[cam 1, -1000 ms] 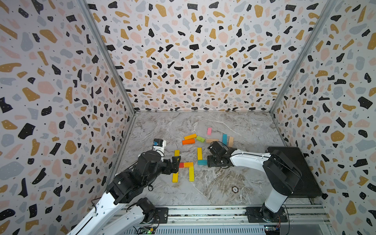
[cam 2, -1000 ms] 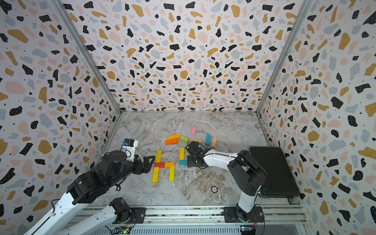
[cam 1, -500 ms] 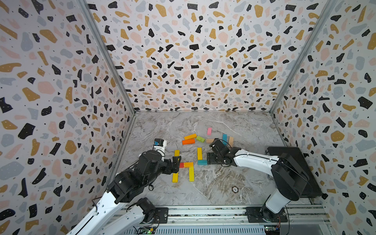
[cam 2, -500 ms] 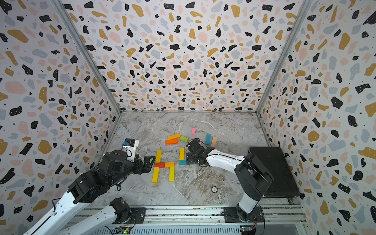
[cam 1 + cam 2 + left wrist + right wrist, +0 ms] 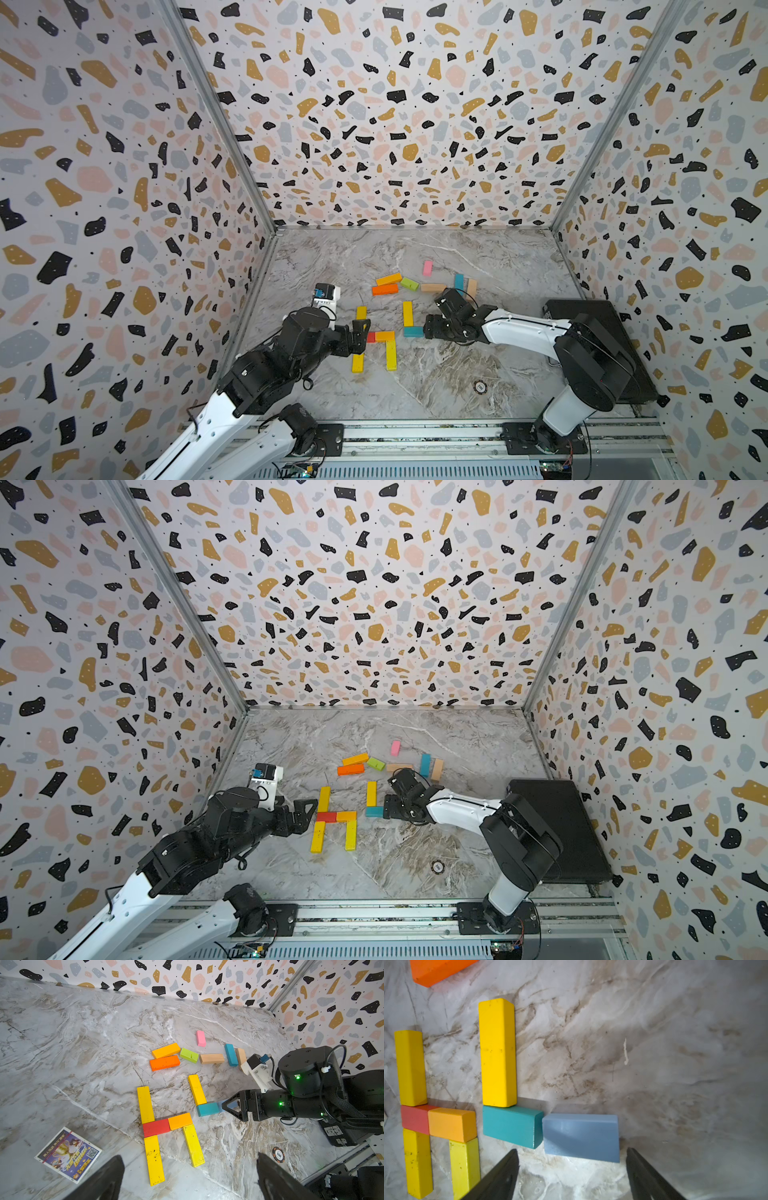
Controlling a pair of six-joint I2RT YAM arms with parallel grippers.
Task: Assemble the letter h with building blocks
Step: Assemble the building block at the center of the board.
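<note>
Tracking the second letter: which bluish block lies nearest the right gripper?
The light blue block, lying at the tips of the open right gripper, end to end with the teal block. The darker blue block lies apart among spare pieces.

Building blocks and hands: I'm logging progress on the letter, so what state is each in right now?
left hand: open, empty.
right hand: open, either side of the light blue block, not gripping.
light blue block: lying flat, beside the teal block's end.
teal block: flat, against the yellow bar's end.
assembled h: complete, pieces abutting.
spare blocks: loose, flat, farther back.
</note>
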